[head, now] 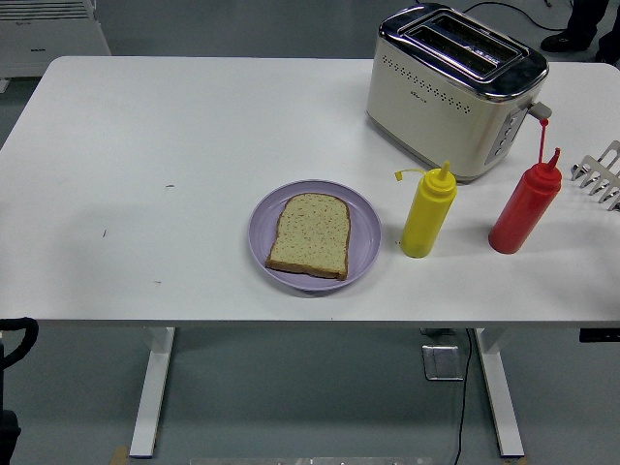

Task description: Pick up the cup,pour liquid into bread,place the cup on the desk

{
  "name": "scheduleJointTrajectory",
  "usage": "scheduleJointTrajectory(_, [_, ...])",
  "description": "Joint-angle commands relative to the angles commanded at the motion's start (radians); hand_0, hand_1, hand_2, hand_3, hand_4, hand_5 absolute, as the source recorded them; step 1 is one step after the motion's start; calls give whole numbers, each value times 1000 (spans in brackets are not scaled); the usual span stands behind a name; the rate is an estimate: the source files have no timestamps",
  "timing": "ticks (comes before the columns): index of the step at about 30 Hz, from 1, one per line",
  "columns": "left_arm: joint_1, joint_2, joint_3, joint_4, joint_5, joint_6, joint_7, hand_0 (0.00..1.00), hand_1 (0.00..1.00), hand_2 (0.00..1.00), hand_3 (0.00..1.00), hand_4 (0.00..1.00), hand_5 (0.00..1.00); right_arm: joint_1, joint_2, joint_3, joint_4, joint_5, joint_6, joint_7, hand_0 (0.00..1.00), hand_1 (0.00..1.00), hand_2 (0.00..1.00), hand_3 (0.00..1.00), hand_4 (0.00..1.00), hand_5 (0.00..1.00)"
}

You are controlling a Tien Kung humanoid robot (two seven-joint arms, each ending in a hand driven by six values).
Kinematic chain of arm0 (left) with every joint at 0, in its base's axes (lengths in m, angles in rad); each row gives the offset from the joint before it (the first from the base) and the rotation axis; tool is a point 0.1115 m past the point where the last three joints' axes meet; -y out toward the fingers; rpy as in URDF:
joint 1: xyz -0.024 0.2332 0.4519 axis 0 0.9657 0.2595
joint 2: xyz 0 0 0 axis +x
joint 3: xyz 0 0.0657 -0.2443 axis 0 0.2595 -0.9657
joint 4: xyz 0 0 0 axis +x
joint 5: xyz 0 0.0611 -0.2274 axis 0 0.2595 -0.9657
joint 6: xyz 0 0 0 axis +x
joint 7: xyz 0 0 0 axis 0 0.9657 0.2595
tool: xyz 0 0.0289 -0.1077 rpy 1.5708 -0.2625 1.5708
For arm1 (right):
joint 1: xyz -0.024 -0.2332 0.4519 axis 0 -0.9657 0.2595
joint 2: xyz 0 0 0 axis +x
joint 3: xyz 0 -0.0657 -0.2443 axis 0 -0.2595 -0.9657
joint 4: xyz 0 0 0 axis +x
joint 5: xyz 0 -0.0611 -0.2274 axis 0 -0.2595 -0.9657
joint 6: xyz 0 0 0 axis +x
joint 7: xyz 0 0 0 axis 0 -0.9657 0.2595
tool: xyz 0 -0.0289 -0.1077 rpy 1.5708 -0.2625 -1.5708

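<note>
Currently slice of brown-crusted bread (309,235) lies flat on round lavender plate (363,231), near desk (145,194) front edge, about mid-width. Yellow plastic squeeze bottle (427,213) upright just right of plate, cap open. Red plastic squeeze bottle (524,207) upright further right, well apart from yellow one. Cream and chrome two-slot toaster (450,92) toward far right corner. White slotted rack (603,174) at right edge, cut off. No robot hand in view; only black arm part (14,339) below desk's front left corner, so state unknown.

cream toaster (450,92) at far right, metal rack (601,174) beside it.
</note>
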Motion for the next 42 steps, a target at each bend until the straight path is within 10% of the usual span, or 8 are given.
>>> scheduleJointTrajectory(42, [8,-2,1,1,1,1,0,752,763,772,669,632,998,277,95,-267,-192,36,-71,-9,907,846,885,979,930,320])
